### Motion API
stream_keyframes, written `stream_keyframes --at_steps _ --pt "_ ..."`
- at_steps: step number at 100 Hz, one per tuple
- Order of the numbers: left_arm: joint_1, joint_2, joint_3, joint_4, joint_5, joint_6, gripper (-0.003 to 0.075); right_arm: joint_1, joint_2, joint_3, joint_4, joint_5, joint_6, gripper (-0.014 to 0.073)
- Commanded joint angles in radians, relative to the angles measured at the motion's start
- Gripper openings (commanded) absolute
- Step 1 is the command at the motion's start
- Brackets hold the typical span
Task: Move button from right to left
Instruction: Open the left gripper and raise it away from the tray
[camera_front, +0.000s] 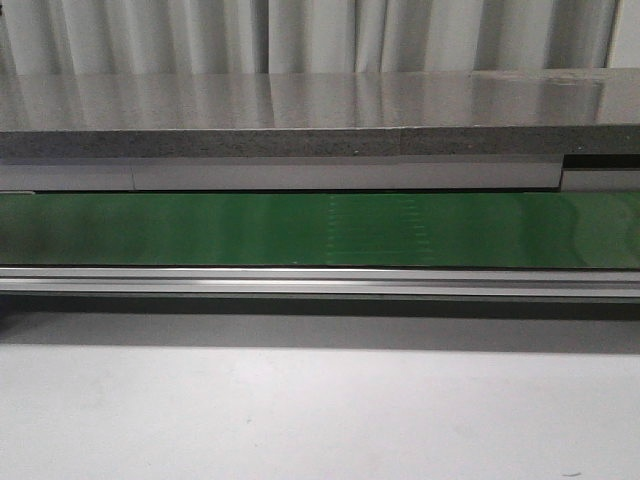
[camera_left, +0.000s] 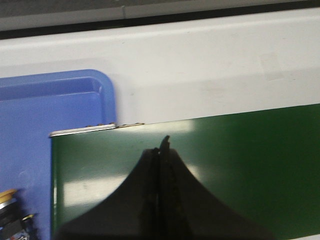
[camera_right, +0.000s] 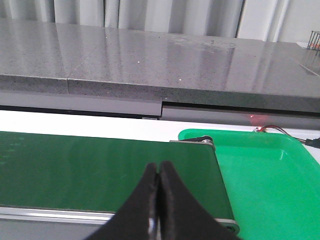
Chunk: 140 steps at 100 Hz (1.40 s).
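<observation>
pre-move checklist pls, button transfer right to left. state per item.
1. Left claw empty: ok, fingers pressed together over the green belt, nothing between them.
2. Right claw empty: ok, shut with nothing in it, hovering over the belt end beside the green tray.
3. Button located in the green tray: not ok, the visible part of the tray holds none.
4. Button located elsewhere: cannot tell; a yellow-capped dark part sits at the frame edge on the blue tray, mostly cut off.
5. Belt path free in the front view: ok, nothing lies on it.
</observation>
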<state>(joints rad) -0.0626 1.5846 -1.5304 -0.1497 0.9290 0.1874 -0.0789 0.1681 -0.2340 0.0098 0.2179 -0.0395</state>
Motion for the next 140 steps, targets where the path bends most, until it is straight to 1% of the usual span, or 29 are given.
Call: stream_keyframes --at_steps 1,10,18,31,38,51,74,97,130,140 --pt "-0.047 -0.075 -0.017 -0.033 -0.052 -0.012 -0.002 0.0 0.007 -0.028 -0.01 -0.07 -0.001 -0.0067" --pt "-0.082 -0.113 -0.001 -0.035 -0.059 -0.012 -0.002 0.0 0.007 -0.028 -0.01 -0.07 -0.001 -0.0067" --pt "-0.102 -0.152 0.03 -0.038 -0.091 -0.012 -0.002 0.0 0.007 -0.028 -0.01 -0.07 -0.001 -0.0067" --pt "-0.106 -0.231 0.098 -0.104 -0.131 -0.012 -0.002 0.0 0.007 -0.028 -0.01 -0.07 -0.001 -0.0067" --pt "-0.106 -0.28 0.146 -0.114 -0.155 -0.012 -0.002 0.0 0.007 -0.028 -0.01 -0.07 -0.001 -0.0067" --pt "-0.106 -0.381 0.246 -0.114 -0.216 -0.012 -0.002 0.0 0.007 -0.028 -0.01 -0.07 -0.001 -0.0067" --pt "-0.106 -0.584 0.438 -0.159 -0.317 -0.012 -0.002 0.0 0.007 -0.028 -0.01 -0.07 -0.001 -0.0067" --pt "-0.104 -0.762 0.615 -0.156 -0.34 -0.012 -0.002 0.0 0.007 -0.028 -0.01 -0.07 -0.001 -0.0067" --pt "-0.104 -1.035 0.897 -0.156 -0.495 -0.012 -0.002 0.0 0.007 -0.028 -0.01 -0.07 -0.001 -0.0067" --pt "-0.104 -1.119 0.967 -0.143 -0.504 -0.008 -0.002 0.0 0.007 -0.028 -0.01 -0.07 -0.001 -0.0067"
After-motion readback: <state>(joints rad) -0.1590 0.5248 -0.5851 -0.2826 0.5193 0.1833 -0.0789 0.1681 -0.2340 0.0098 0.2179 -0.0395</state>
